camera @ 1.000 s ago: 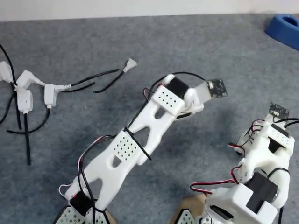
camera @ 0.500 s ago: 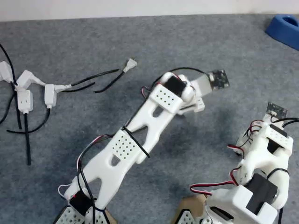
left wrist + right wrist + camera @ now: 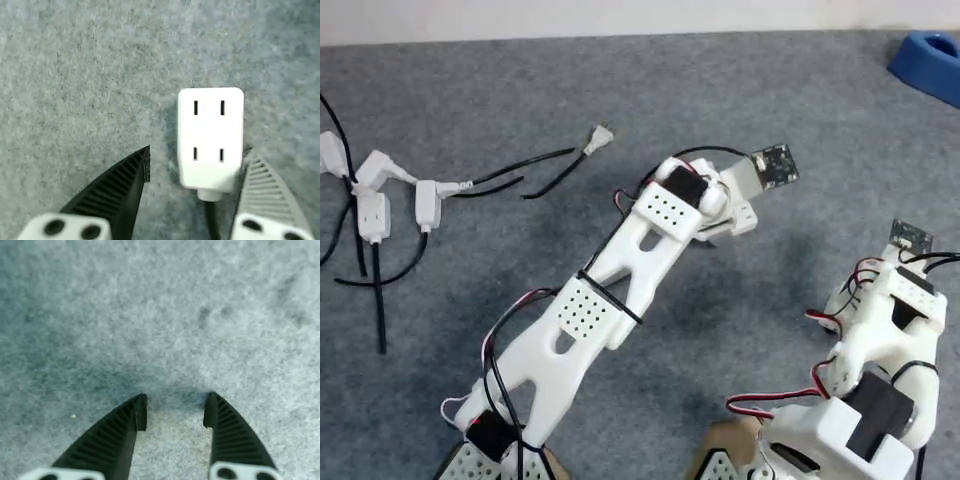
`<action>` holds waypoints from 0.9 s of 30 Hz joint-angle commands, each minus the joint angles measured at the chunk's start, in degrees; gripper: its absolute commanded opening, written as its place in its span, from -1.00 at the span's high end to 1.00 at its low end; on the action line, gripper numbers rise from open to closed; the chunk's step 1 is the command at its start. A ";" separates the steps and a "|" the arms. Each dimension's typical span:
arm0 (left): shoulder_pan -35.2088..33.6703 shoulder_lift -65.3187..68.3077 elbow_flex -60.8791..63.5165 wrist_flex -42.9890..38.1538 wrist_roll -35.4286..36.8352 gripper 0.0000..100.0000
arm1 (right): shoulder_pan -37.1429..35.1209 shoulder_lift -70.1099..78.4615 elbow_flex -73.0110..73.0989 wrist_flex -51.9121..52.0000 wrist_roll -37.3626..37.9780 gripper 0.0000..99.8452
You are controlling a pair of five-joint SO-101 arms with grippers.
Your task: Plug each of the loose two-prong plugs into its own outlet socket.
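A white outlet block with two pairs of slots lies flat on the grey carpet, its black cord leading back under the wrist. My left gripper is open and low over it, one finger on each side of the block's cord end. In the high view the left arm stretches to the table's middle and reaches the block. A loose two-prong plug on a black cord lies further back and to the left. My right gripper is open over bare carpet, with the right arm folded at the front right.
At the left edge lies a cluster of white plugs and outlet blocks with tangled black cords. A blue container sits at the back right corner. Grey carpet covers the table.
The left arm's wrist has drawn slightly left and toward the back and turned a little. The right arm has stayed nearly still.
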 commanded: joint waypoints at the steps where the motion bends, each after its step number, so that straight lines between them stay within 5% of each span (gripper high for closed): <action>1: -0.40 0.48 0.48 1.14 -0.62 0.74 | -1.36 -0.84 0.66 -0.13 0.88 0.63; 3: -0.40 -0.22 -0.84 6.07 -3.08 0.99 | -1.36 -0.84 0.66 -0.13 0.88 0.63; 9: -1.54 -1.89 -6.02 25.32 -5.01 0.99 | -1.36 -0.84 0.22 -0.13 0.88 0.63; 14: -6.20 -5.05 -1.45 25.41 -4.04 0.99 | -1.36 -0.75 0.31 -0.04 0.97 0.63; 27: -12.70 -41.54 57.36 25.23 -13.27 0.99 | -6.02 -0.31 0.31 -0.04 1.05 0.63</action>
